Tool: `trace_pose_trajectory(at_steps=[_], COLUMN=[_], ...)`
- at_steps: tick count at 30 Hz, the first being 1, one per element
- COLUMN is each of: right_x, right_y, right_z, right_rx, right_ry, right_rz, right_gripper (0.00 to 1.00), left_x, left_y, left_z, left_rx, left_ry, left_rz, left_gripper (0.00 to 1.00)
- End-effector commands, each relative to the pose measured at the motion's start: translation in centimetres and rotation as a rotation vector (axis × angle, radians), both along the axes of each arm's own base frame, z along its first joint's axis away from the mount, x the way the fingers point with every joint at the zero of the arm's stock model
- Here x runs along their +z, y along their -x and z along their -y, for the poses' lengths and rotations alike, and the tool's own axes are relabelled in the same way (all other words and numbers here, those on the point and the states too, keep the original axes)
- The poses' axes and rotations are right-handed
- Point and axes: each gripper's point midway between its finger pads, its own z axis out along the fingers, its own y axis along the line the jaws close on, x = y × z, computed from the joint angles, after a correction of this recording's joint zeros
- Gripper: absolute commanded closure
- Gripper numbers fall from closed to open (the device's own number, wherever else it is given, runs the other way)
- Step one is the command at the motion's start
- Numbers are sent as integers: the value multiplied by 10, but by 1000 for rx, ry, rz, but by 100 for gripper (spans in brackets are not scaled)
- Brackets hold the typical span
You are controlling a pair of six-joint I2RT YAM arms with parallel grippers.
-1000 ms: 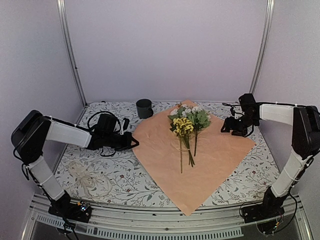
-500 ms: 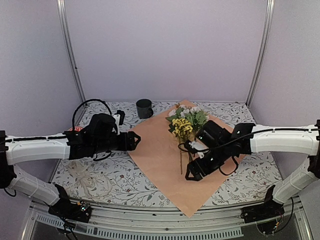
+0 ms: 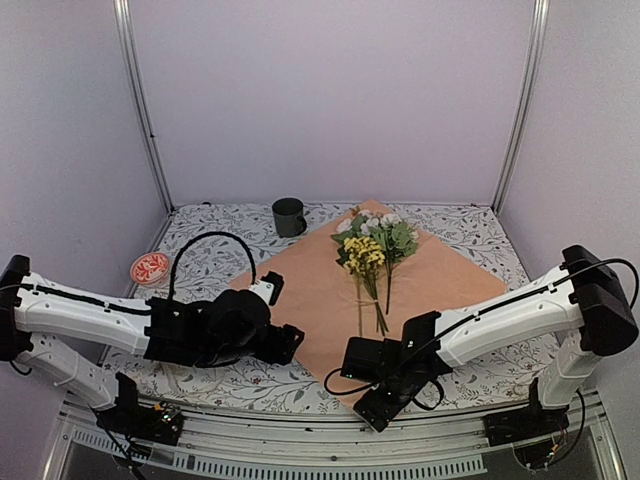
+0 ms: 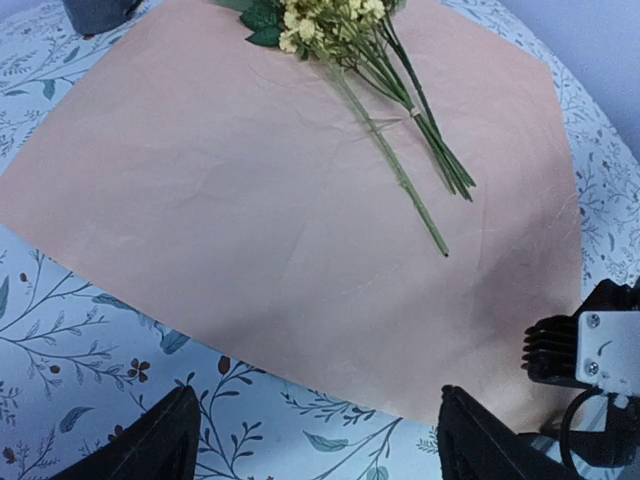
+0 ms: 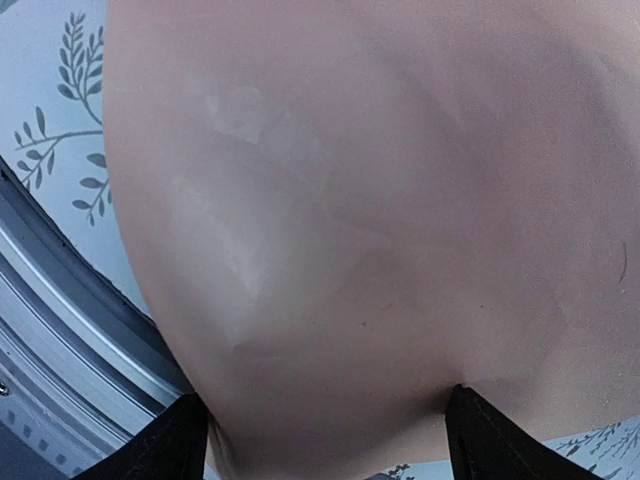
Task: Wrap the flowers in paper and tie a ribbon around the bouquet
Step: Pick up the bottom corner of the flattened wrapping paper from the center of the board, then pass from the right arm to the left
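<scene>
The peach paper [image 3: 320,300] lies flat as a diamond on the floral cloth. The flowers [image 3: 370,250] rest on its far half, stems pointing toward me. Hovering by the paper's near-left edge, my left gripper [image 3: 293,345] stands open; the left wrist view has its gripper [image 4: 320,450] over bare cloth, with the paper [image 4: 250,200] and the flowers [image 4: 400,130] just beyond. My right gripper [image 3: 368,408] is open at the paper's near corner, and in the right wrist view this gripper [image 5: 325,450] straddles the paper [image 5: 380,200]. The ribbon is hidden under the left arm.
A dark mug [image 3: 289,216] stands at the back beside the paper's far corner. A small red-and-white disc [image 3: 151,267] lies at the left of the table. The metal front rail [image 5: 70,330] runs by the paper's near corner.
Both arms have swung in toward the near side. The left gripper has gone from shut to open near the paper's near-left edge. The right gripper has moved from the stems to the near corner.
</scene>
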Motion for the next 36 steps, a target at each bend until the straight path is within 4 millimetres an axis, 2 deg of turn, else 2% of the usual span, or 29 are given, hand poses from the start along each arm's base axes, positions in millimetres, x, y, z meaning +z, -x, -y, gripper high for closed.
trace_pose_trajectory(at_steps=[1,5,7,11,14,16,21,24,27,30,33,36], right_x=[-20,-17,-12,-1,9,17,34,37,44,54,65,75], right_y=[-11,-19,-22,-20,-13,-7,4,7,11,13,6,3], right_z=[12,6,3,-8,-13,-16,-21,-17,-19,-24,-27,-29], right_rx=[-25,-34,-39,-16,13,40,101,108,113,122,107,105], right_ry=[49,28,4,-69,-120,-153,-196,-183,-212,-243,-271,-297], right_rz=[60,90,90,30,-36,-91,-190,-219,-263,-290,-296,-310], right_gripper=[22,44,55,72,87,90,90,89,89,89,89,89], left_x=[9,8,14,31,21,6,-30,-29,-32,-44,-62,-69], left_y=[12,16,21,40,63,80,108,109,105,97,102,96], left_z=[25,28,31,40,49,58,85,94,95,97,98,97], left_rx=[-87,-165,-218,-341,-475,-585,-811,-845,-876,-901,-984,-982], left_ry=[20,-4,13,49,-49,-145,-352,-374,-370,-396,-393,-401], left_rz=[43,87,132,297,452,548,765,880,928,932,900,890], left_gripper=[18,21,25,37,40,39,24,21,19,18,19,21])
